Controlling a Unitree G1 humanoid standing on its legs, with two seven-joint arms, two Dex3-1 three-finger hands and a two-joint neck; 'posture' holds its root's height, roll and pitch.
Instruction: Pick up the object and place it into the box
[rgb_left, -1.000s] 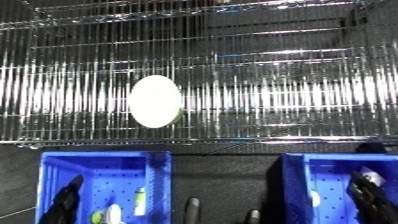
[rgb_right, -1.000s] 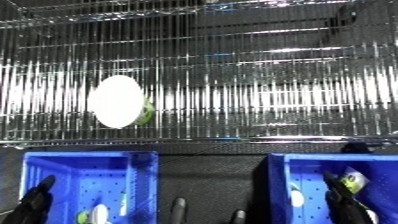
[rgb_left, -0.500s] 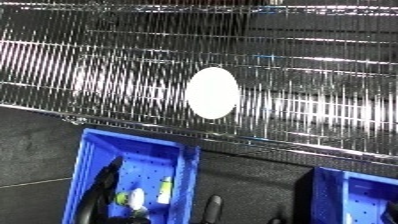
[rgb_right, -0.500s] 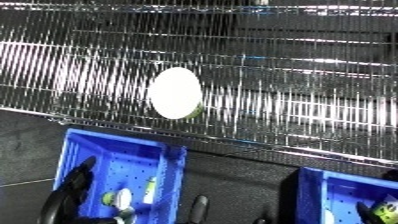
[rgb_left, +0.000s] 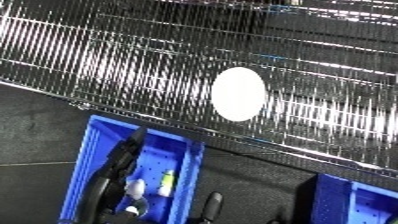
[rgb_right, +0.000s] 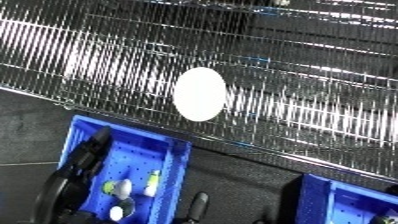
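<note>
A white oval object (rgb_left: 238, 94) rests on the wire rack shelf (rgb_left: 107, 65), near its front edge. Below the shelf stands a blue bin (rgb_left: 93, 150) on the left, with small white and green items (rgb_left: 165, 183) inside. My left hand (rgb_left: 123, 165) is black and reaches over this bin with its fingers straight, open and holding nothing. It is well below the white object and apart from it. My right hand shows in neither view.
A second blue bin (rgb_right: 351, 202) shows its corner at the lower right. The dark floor (rgb_left: 35, 125) lies between and around the bins. The rack's front edge (rgb_left: 266, 147) runs slantwise just above the bins.
The whole picture has tilted and shifted, so the camera moved. The right bin and my right hand have slid out at the lower right. My left hand stays over the left bin.
</note>
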